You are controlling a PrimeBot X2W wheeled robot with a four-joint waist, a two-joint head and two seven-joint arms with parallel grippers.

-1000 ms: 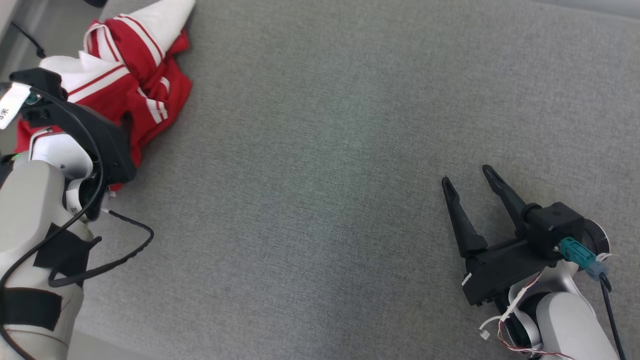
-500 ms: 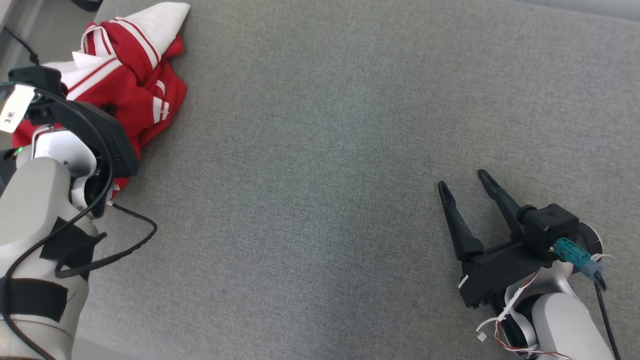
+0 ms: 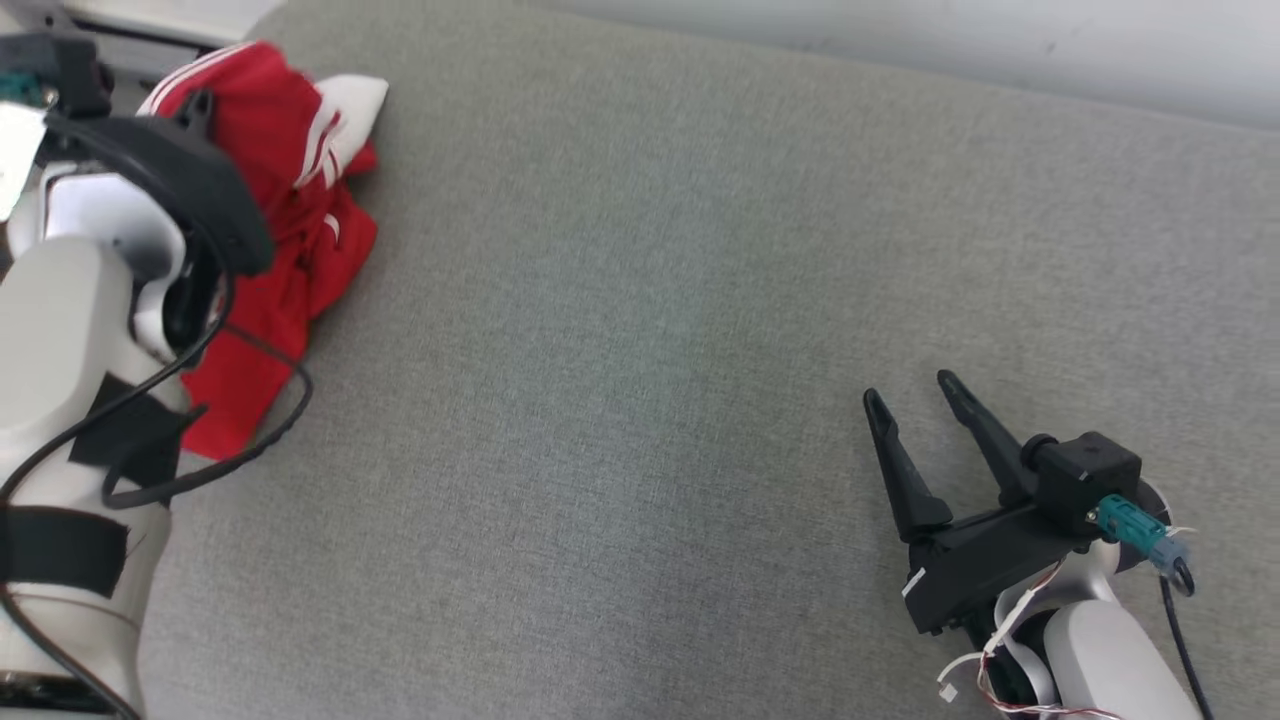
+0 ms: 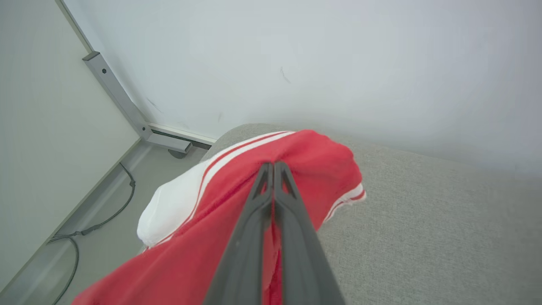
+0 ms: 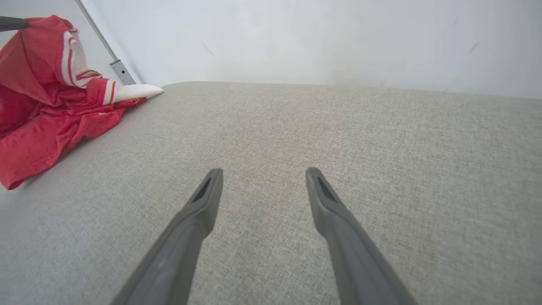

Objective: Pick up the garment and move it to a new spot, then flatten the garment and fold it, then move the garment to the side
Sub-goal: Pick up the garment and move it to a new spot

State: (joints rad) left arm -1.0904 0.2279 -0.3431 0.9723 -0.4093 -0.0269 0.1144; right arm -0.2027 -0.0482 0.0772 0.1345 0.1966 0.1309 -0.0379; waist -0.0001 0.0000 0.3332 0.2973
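Observation:
The garment point(image 3: 300, 230) is red with white stripes and lies bunched at the far left of the grey padded surface point(image 3: 640, 300). In the left wrist view my left gripper point(image 4: 271, 166) is shut, pinching a fold of the garment point(image 4: 322, 169) and pulling it up into a peak. Its lower part still trails on the surface. The right wrist view shows the garment point(image 5: 38, 106) hanging from that pinch at the upper left. Low on the right, far from the cloth, my right gripper point(image 3: 908, 390) stands open with nothing between its fingers point(image 5: 263, 171).
A pale wall runs behind the surface. Beyond its left edge are a floor, a grey metal frame leg point(image 4: 123, 101) and a dark cable point(image 4: 76, 237). A black cable point(image 3: 250, 440) loops from my left arm over the surface.
My left gripper has shut on the garment and raised it, so the cloth now bunches upward. The head view has tilted up. The right gripper stays open in place.

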